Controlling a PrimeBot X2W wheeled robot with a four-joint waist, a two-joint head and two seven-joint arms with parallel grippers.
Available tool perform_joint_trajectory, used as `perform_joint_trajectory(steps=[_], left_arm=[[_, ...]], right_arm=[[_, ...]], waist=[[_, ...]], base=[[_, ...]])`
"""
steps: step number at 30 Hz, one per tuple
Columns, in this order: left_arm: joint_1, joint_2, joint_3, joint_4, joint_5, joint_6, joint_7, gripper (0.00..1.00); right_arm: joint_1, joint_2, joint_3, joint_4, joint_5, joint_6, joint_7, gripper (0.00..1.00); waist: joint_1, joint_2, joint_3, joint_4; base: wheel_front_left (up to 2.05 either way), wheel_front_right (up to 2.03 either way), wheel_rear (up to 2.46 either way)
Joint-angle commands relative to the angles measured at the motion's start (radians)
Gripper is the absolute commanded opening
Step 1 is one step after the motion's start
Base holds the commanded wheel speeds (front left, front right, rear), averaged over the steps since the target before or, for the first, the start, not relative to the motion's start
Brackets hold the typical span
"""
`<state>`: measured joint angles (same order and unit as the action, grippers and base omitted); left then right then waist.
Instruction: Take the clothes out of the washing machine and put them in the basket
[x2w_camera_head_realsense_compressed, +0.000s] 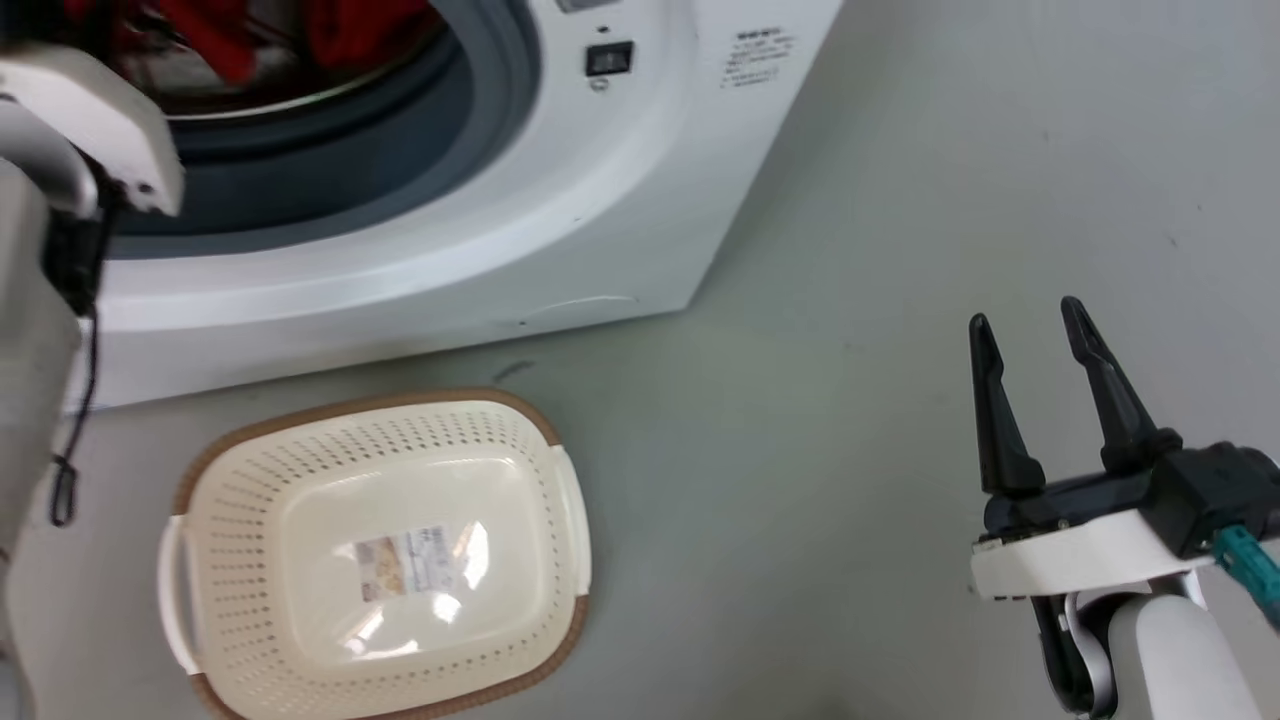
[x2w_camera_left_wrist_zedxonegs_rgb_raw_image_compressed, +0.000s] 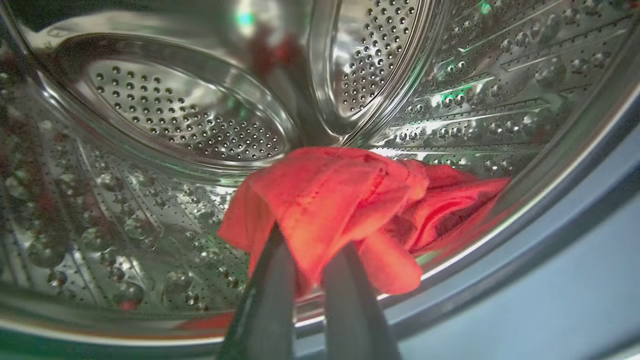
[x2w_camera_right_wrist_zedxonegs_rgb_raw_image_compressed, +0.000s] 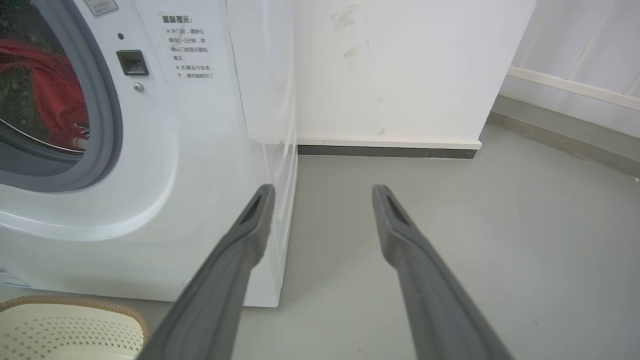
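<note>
The washing machine (x2w_camera_head_realsense_compressed: 480, 230) stands at the upper left, its porthole open, with red clothes (x2w_camera_head_realsense_compressed: 350, 30) in the drum. My left forearm (x2w_camera_head_realsense_compressed: 90, 130) reaches into the porthole. Inside the steel drum (x2w_camera_left_wrist_zedxonegs_rgb_raw_image_compressed: 190, 115), my left gripper (x2w_camera_left_wrist_zedxonegs_rgb_raw_image_compressed: 310, 237) is shut on a fold of a red garment (x2w_camera_left_wrist_zedxonegs_rgb_raw_image_compressed: 340, 195), which is lifted slightly and bunched near the drum's front lip. The cream basket (x2w_camera_head_realsense_compressed: 420, 400) with a brown rim sits on the floor in front of the machine, holding nothing. My right gripper (x2w_camera_head_realsense_compressed: 1026, 312) hovers open over the floor to the right, gripping nothing. The washing machine (x2w_camera_right_wrist_zedxonegs_rgb_raw_image_compressed: 200, 150) and basket (x2w_camera_right_wrist_zedxonegs_rgb_raw_image_compressed: 75, 305) lie to its left.
Grey floor (x2w_camera_head_realsense_compressed: 800, 500) spreads between the basket and my right gripper. A white wall with a dark baseboard (x2w_camera_right_wrist_zedxonegs_rgb_raw_image_compressed: 385, 150) stands behind the machine's right side. The grey rubber door seal (x2w_camera_head_realsense_compressed: 400, 150) rings the porthole.
</note>
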<state>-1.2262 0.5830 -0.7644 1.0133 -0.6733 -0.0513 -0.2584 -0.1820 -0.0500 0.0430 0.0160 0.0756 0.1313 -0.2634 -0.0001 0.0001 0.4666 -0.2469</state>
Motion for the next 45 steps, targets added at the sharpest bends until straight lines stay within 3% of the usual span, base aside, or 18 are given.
perform_joint_trajectory(steps=[1,8,14,26,35,45], left_arm=[[0.03,-0.01,0.011,-0.025,0.005,0.011,-0.008,0.0],[0.222,-0.035,0.124,-0.304,0.089,0.088,-0.008,0.0],[0.421,-0.06,0.236,-0.537,0.184,0.125,-0.008,0.0],[0.743,-0.107,0.409,-0.891,0.298,0.127,-0.007,0.0],[0.942,-0.086,0.446,-1.098,0.296,0.151,-0.001,0.0],[1.04,-0.108,0.401,-1.148,0.273,0.155,0.017,0.0]], right_arm=[[0.015,-0.001,-0.001,0.006,-0.012,-0.001,-0.002,1.0],[0.051,-0.001,-0.009,0.02,-0.039,-0.001,-0.002,1.0],[0.079,0.0,-0.003,0.034,-0.053,-0.001,-0.002,1.0],[0.132,-0.001,-0.016,0.046,-0.079,-0.001,-0.002,1.0],[0.162,-0.001,-0.033,0.051,-0.086,-0.001,-0.002,1.0],[0.155,0.0,-0.026,0.055,-0.091,-0.001,-0.002,1.0]], waist=[[0.0001,-0.0001,-0.066,0.057],[0.0001,-0.0001,-0.146,0.114],[0.0001,-0.0001,-0.206,0.15],[0.0001,-0.0001,-0.305,0.213],[0.0001,-0.0001,-0.335,0.264],[0.0001,-0.0001,-0.324,0.283]], base=[[0.0,0.0,0.0],[0.0,0.0,0.0],[0.0,0.0,0.0],[0.0,0.0,0.0],[0.0,0.0,0.0],[0.0,0.0,0.0]])
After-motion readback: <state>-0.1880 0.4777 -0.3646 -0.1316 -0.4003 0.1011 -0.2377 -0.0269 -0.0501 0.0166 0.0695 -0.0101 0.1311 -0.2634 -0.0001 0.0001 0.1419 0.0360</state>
